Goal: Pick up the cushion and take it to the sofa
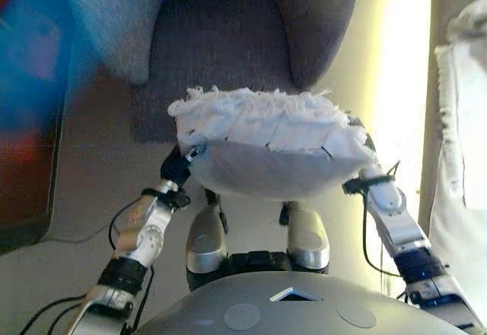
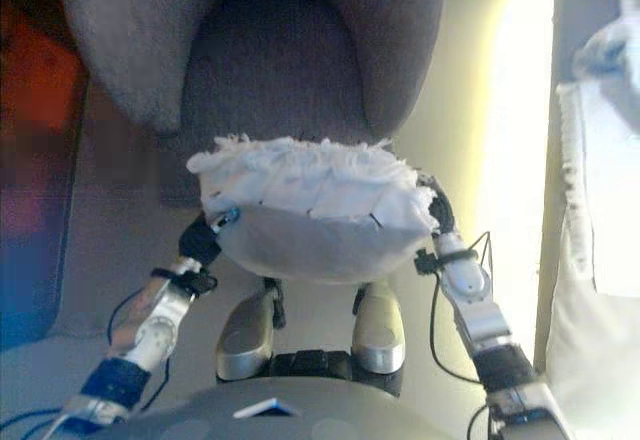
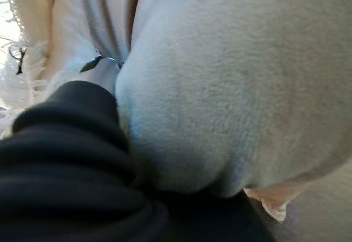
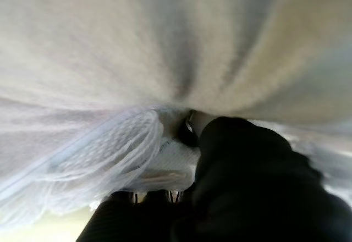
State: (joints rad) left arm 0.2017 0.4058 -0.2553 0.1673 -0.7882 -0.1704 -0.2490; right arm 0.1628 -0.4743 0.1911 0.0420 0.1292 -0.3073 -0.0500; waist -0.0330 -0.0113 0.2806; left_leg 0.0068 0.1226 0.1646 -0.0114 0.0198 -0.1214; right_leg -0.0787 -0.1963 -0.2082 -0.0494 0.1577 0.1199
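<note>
A white cushion with a fringed top edge is held off the floor between my two hands. My left hand presses against its left end and my right hand against its right end. In the wrist views the cushion's fabric fills the picture past each dark ribbed cover. Just beyond the cushion stands the grey sofa, with a rounded seat and padded arms.
A white cloth-covered piece of furniture stands close on the right. A dark, reddish and blue object lies along the left edge. A bright strip of lit floor runs between the sofa and the white furniture.
</note>
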